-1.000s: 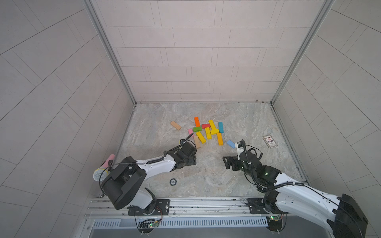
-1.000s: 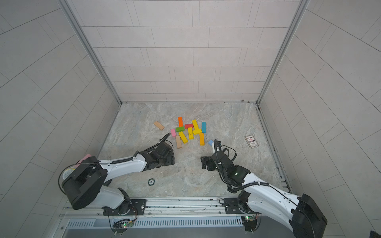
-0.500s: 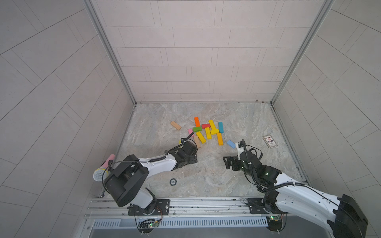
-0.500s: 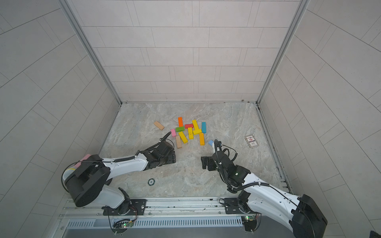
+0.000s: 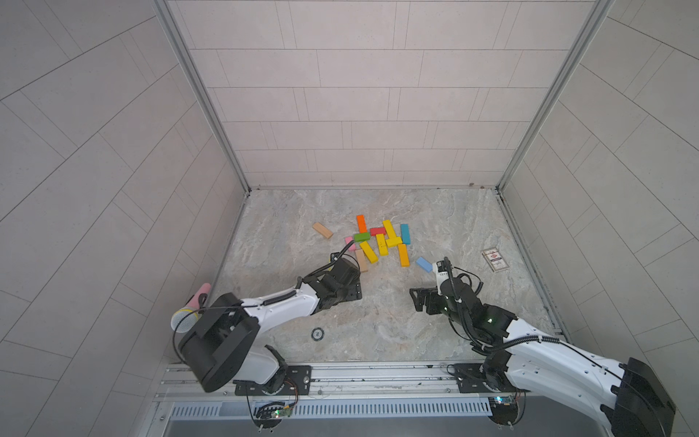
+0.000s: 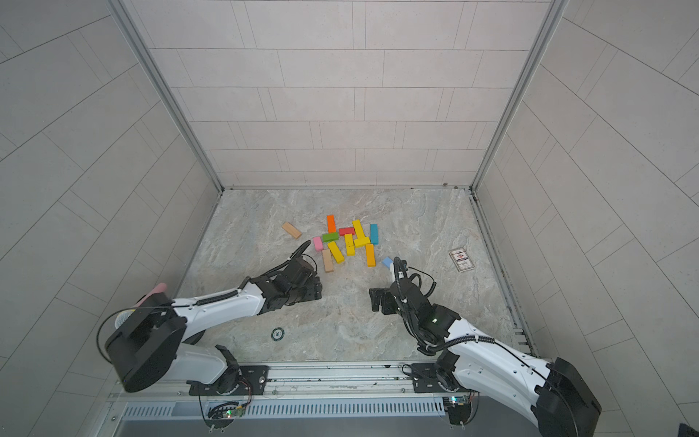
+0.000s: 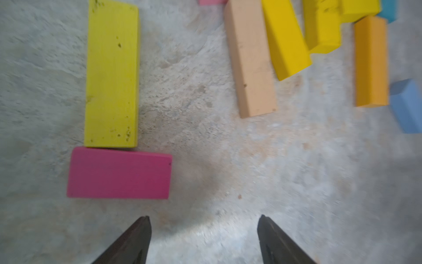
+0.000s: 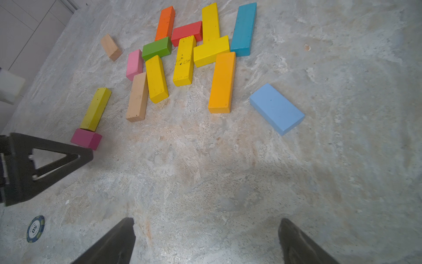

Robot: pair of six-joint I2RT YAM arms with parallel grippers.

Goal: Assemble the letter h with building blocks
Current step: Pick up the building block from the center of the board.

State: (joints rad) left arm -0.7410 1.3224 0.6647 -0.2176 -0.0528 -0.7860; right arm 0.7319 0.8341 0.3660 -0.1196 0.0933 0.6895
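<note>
Blocks lay on the marble tabletop point(image 5: 386, 325), and most of the building blocks point(image 5: 381, 244) sat in a loose cluster just below the middle of the frame in both top views. At the cluster's upper edge were an orange block point(image 5: 361, 223), a red block point(image 5: 377, 231) and a teal block point(image 5: 405, 233). A green block point(image 5: 361, 237) and a pink block point(image 5: 349, 243) sat on its left side. An amber block point(image 5: 403, 255) reached down from its lower right. A light blue block point(image 5: 424, 264) lay apart to the right of that, and a short plain wood block point(image 5: 322, 230) lay alone to the upper left.

The left gripper point(image 7: 204, 220) was low over the table at the lower left of the cluster, its jaws spread with only bare marble between them. Just ahead of its fingertips, in the left wrist view, a lime block point(image 7: 112, 73) lay with one end touching the long side of a magenta block point(image 7: 118, 173). Both rested flat, ungripped and hidden under the arm in the top views. A long wood block point(image 7: 251, 59) lay near them.

The right gripper point(image 8: 206, 221) hovered at lower right of centre, spread wide and empty, well short of the light blue block. A printed card point(image 5: 495, 260) lay toward the right edge of the tabletop. A round chip point(image 5: 317, 333) lay below the left arm.
</note>
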